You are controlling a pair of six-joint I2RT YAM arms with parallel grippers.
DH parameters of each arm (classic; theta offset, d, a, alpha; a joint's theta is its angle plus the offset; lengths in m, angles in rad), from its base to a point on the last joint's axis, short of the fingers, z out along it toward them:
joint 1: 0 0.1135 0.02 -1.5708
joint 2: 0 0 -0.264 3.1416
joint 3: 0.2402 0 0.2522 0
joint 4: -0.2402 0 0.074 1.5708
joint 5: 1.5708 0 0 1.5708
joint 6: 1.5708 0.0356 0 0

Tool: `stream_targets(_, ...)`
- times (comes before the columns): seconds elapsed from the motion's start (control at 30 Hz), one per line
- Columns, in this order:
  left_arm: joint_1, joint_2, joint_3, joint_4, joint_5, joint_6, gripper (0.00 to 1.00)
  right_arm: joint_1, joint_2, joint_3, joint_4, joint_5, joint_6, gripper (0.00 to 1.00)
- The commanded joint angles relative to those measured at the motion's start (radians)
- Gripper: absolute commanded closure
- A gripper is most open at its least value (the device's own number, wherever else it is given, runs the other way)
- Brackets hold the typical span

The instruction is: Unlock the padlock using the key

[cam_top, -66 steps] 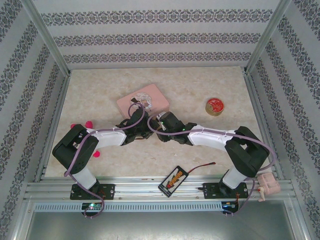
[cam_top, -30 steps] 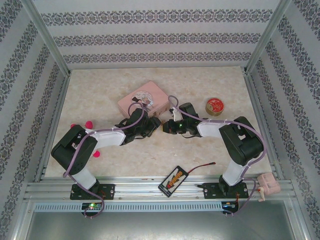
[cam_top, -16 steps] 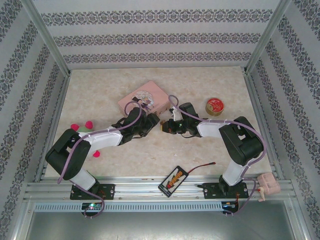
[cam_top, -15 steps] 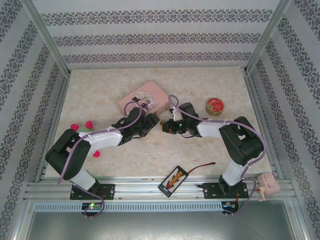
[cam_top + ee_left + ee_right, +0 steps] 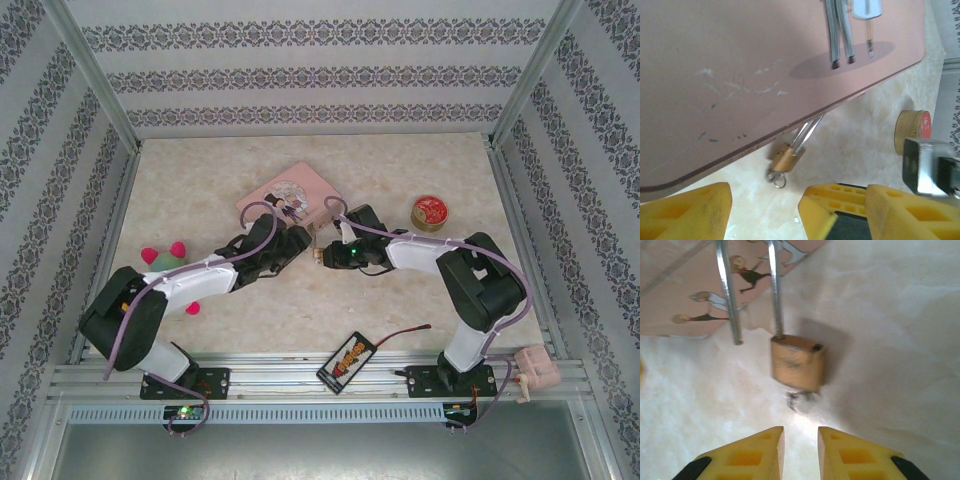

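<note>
The right gripper hovered empty, its yellow fingers a narrow gap apart; the left gripper stood wide open, gripping nothing. Just beyond them the padlock lay on the table, the blurred key at its near end. One shackle leg was free of the body, by the pink tin's edge.

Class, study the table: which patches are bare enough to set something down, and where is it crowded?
Bare: the far strip of table behind the pink tin and red tin; the far-left corner; the near middle between the arms, before the black pack. Crowded: the centre, where left gripper and right gripper face the padlock by the pink tin's edge.
</note>
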State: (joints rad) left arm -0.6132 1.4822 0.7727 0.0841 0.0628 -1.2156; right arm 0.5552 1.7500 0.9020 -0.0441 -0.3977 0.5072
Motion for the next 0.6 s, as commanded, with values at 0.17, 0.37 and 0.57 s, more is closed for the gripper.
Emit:
stream_targets(0.17,0.011,-0.158,0.057,-0.241,-0.183,0.141,0.04,0.006,0.003,0.030,-0.117,0.118,-0.056,0.72)
stream_targets(0.37,0.010,-0.221,0.119,-0.426,-0.326,0.248,0.01,0.008,-0.033,0.044,-0.114,0.095,-0.022,0.60)
stream_targets(0.57,0.012,-0.213,0.178,-0.508,-0.420,0.364,0.01,0.037,0.005,0.099,-0.152,0.137,-0.007,0.40)
